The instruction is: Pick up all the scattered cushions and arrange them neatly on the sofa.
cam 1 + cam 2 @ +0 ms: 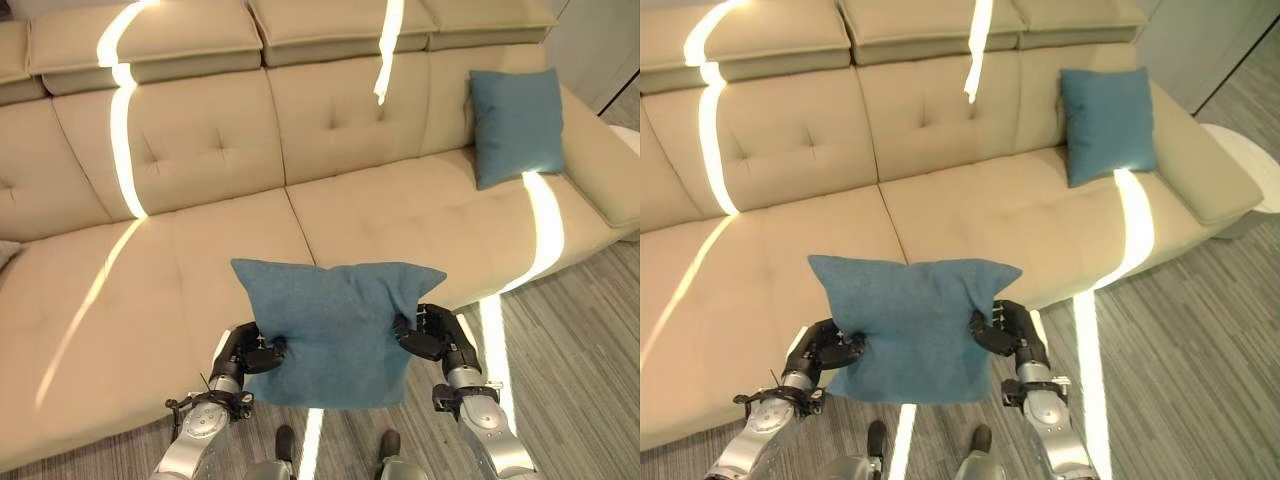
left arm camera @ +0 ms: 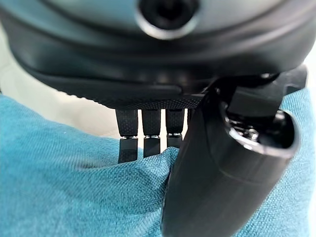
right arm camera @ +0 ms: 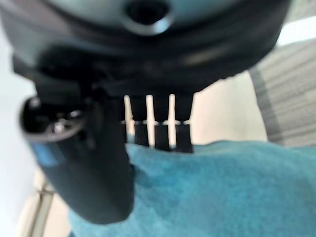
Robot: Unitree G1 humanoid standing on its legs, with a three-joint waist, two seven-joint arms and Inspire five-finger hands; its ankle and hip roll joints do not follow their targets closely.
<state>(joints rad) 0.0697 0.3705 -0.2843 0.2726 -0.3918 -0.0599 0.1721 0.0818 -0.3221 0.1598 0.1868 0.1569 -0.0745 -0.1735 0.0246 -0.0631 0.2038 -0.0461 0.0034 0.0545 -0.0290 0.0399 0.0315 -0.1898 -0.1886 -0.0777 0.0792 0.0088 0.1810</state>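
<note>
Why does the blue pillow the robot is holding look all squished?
The held blue cushion is pinched at both sides by the left hand and right hand, so its fabric bunches. The other blue cushion leans upright against the sofa back. Nothing else looks odd.

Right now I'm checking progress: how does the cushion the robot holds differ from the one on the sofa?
The held cushion hangs in front of the sofa's seat edge, pinched at its sides by the left robot hand and the right robot hand; the other cushion rests on the seat, leaning against the backrest near the arm. The held one is creased where it is gripped; the other looks smooth. Both are blue and square.
</note>
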